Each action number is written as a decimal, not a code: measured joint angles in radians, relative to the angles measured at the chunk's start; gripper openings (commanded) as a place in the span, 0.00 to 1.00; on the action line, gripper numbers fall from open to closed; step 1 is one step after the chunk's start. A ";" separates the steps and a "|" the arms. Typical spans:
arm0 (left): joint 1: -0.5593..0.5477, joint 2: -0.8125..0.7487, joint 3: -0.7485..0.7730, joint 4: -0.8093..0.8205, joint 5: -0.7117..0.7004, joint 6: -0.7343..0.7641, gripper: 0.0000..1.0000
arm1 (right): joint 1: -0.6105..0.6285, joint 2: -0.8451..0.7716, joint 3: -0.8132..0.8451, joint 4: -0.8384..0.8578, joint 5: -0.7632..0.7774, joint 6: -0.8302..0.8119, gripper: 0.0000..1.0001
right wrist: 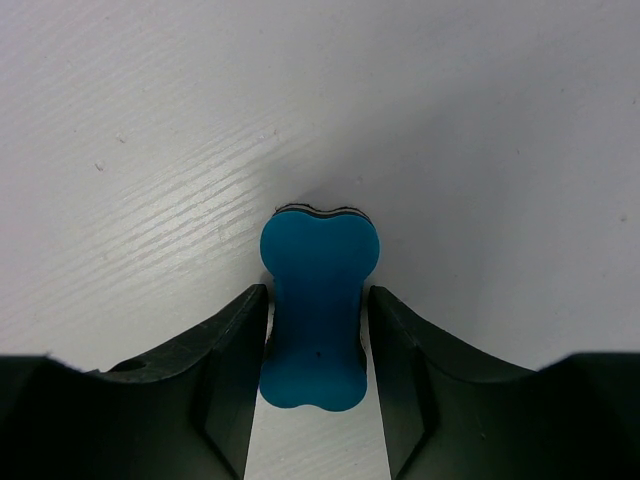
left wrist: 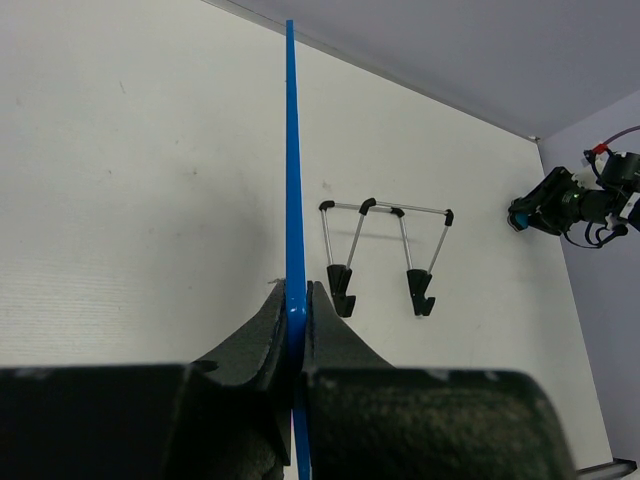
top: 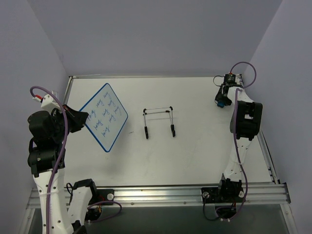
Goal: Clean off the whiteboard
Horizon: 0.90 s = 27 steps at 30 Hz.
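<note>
While your left gripper (left wrist: pixel 295 296) clamps its blue frame, the whiteboard (top: pixel 105 116) hangs tilted over the table (top: pixel 195 156) at its left side; rows of blue handwriting cover it. Your right gripper (right wrist: pixel 318 300) pinches the blue eraser (right wrist: pixel 318 262).

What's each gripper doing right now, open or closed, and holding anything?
Left gripper: closed on the edge of the whiteboard.
Right gripper: closed on the blue eraser.

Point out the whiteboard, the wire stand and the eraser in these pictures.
whiteboard (top: pixel 104 116), top view, middle of its written face.
wire stand (left wrist: pixel 342 285), left wrist view, its left black foot.
eraser (right wrist: pixel 318 310), right wrist view, middle of its blue back.
</note>
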 measured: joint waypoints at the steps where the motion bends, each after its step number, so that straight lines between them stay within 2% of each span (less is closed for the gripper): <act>1: -0.001 0.000 0.000 0.000 0.000 0.000 0.02 | 0.000 0.000 0.000 0.000 0.000 0.000 0.41; 20: -0.013 0.000 0.000 0.000 0.002 0.008 0.02 | 0.006 0.000 0.006 -0.001 0.000 -0.001 0.40; 27: -0.014 0.000 0.000 0.000 0.002 0.011 0.02 | 0.006 0.000 0.006 -0.001 0.001 -0.003 0.33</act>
